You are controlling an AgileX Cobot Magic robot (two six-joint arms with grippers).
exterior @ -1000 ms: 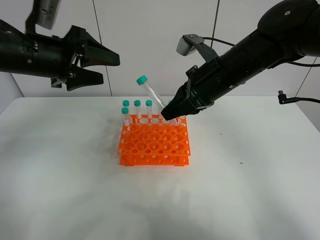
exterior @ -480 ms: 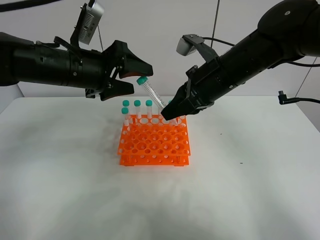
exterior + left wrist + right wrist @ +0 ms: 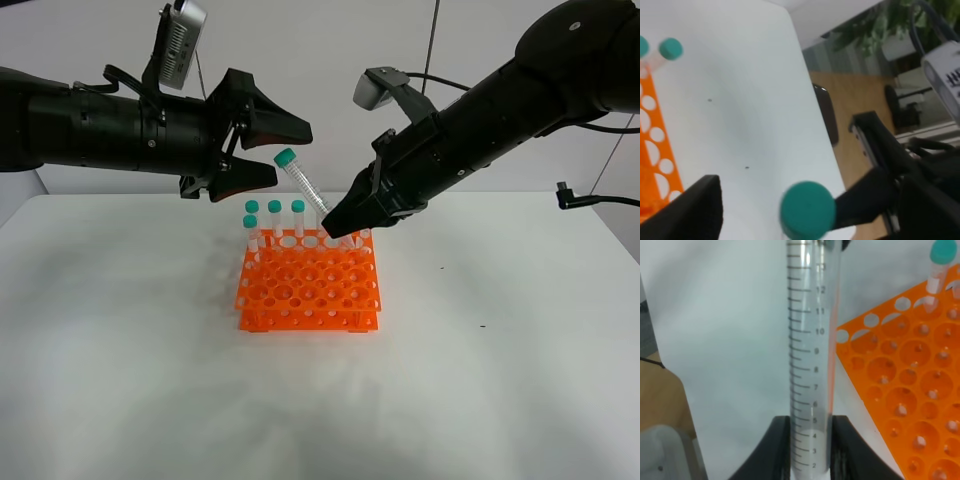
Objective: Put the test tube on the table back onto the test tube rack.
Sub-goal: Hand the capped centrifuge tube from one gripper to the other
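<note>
The test tube [image 3: 303, 190], clear with a teal cap [image 3: 286, 157], leans to the left above the back row of the orange test tube rack [image 3: 310, 290]. My right gripper [image 3: 338, 228] is shut on its lower part and its tip shows below. The right wrist view shows the tube's graduated wall [image 3: 810, 355] pinched in the right gripper [image 3: 810, 460], beside the rack [image 3: 900, 380]. My left gripper [image 3: 292, 155] is open, its fingers on either side of the cap without touching it. In the left wrist view the cap [image 3: 807, 209] sits in the open left gripper [image 3: 812, 216].
Several teal-capped tubes [image 3: 274, 212] stand upright in the rack's back left holes; two show in the left wrist view [image 3: 671, 48]. The rack stands mid-table on the white table [image 3: 500, 380]. A black cable end [image 3: 570, 197] lies at the far right edge.
My left arm has swung in from the far left until its open fingers flank the tube's cap. The right gripper and the tube have stayed put.
</note>
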